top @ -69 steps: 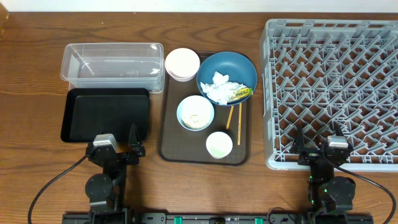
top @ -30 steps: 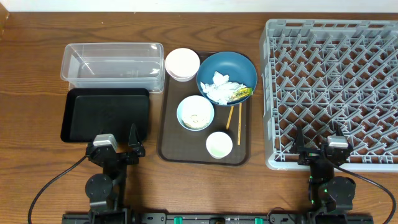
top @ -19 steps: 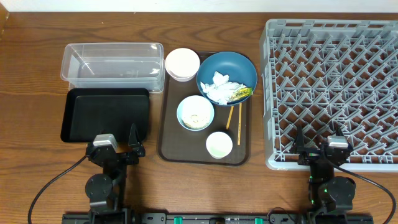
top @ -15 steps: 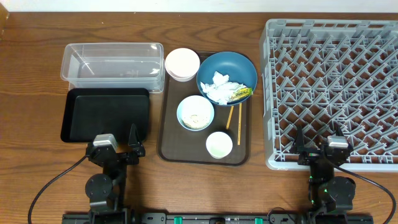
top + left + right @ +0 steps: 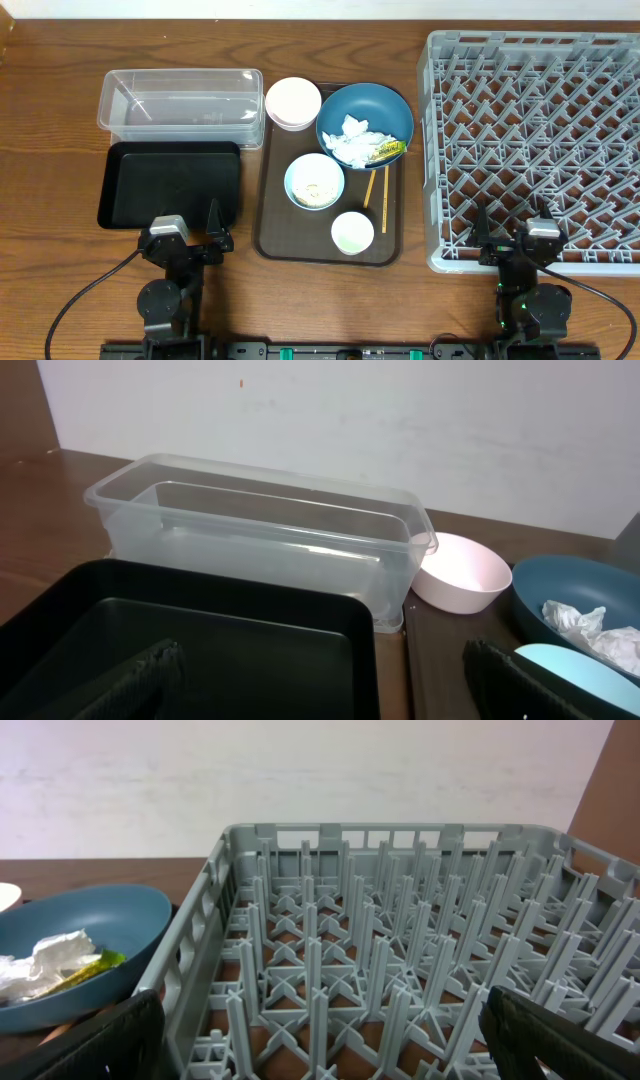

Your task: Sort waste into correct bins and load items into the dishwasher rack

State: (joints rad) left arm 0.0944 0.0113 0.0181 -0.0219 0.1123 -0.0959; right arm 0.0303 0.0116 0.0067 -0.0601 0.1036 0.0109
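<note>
The large dark blue bowl point(image 5: 365, 120) holds crumpled white tissue point(image 5: 352, 140) and a yellow-green wrapper point(image 5: 388, 150). The light blue bowl point(image 5: 314, 181) holds pale grains. The pink bowl point(image 5: 293, 102), white cup point(image 5: 352, 233) and chopsticks point(image 5: 377, 187) lie on or by the brown tray point(image 5: 290, 230). The clear tub point(image 5: 180, 104) and black tray point(image 5: 170, 183) are at the left, the grey rack point(image 5: 535, 140) at the right. My left gripper point(image 5: 188, 240) is open, empty, near the black tray's front edge point(image 5: 200, 650). My right gripper point(image 5: 510, 240) is open, empty, at the rack's front edge point(image 5: 400, 990).
The left wrist view shows the clear tub point(image 5: 260, 540), pink bowl point(image 5: 460, 572) and blue bowl point(image 5: 580, 600) ahead. The right wrist view shows the blue bowl point(image 5: 80, 940) left of the rack. A white wall stands behind the table.
</note>
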